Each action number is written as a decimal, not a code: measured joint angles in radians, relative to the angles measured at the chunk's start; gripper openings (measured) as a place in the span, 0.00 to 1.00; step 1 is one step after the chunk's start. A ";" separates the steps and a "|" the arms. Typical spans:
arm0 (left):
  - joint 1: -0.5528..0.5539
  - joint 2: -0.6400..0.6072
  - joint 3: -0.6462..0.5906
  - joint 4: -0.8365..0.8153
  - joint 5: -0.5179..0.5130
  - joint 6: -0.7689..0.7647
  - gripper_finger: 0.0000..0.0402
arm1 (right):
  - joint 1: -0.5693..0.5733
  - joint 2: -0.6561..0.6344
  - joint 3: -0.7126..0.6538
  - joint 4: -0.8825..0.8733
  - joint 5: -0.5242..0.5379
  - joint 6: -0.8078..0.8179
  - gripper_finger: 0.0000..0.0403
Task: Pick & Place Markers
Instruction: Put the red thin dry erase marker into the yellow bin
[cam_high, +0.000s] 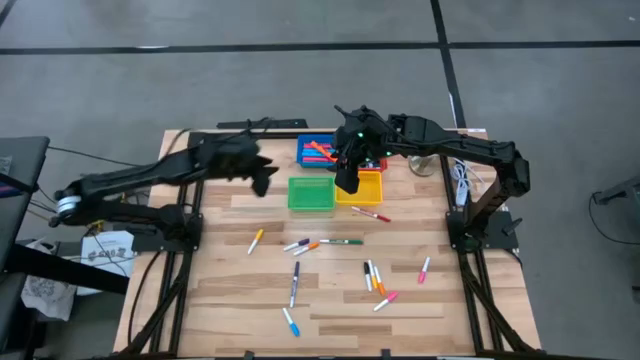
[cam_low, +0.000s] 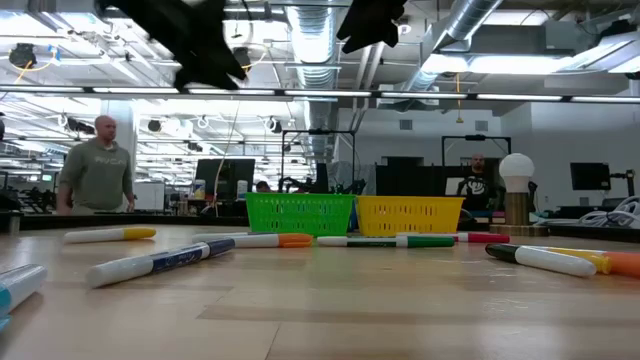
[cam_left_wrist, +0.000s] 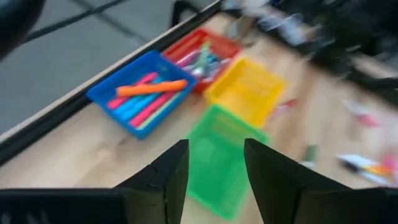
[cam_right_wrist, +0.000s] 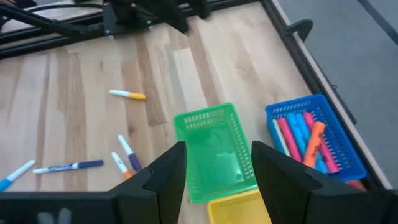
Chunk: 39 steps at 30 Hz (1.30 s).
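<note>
Right gripper (cam_high: 346, 184) hovering above yellow mesh plastic tray (cam_high: 368, 188), fingers parted, empty; left gripper (cam_high: 262, 183) likewise, beside green mesh plastic tray (cam_high: 311, 194). Thin capped plastic markers (cam_high: 330, 242) lying scattered well below both: looking light, stiff, slippery; pinching mid-barrel, across width, seeming best.

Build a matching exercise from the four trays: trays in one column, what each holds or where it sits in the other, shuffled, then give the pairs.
Column one:
1. blue tray
2. green tray
3. yellow tray
4. red tray

Column two:
A. looks empty, to the right of the left gripper
B. holds an orange marker lying over pink and blue ones
C. looks empty, beside the green one, under the right gripper
D. at the table's far edge, beside the blue one

Pairs: 1-B, 2-A, 3-C, 4-D
</note>
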 joint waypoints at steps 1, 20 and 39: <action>-0.025 -0.051 -0.022 0.005 0.000 -0.018 0.38 | 0.006 0.000 0.000 0.002 0.000 0.004 0.42; -0.585 -0.359 -0.416 0.358 -0.045 -0.390 0.38 | 0.324 -0.002 -0.050 -0.097 0.301 0.412 0.42; -0.882 -0.270 -0.444 0.429 -0.240 -0.453 0.38 | 0.663 0.000 -0.496 0.276 0.415 1.175 0.42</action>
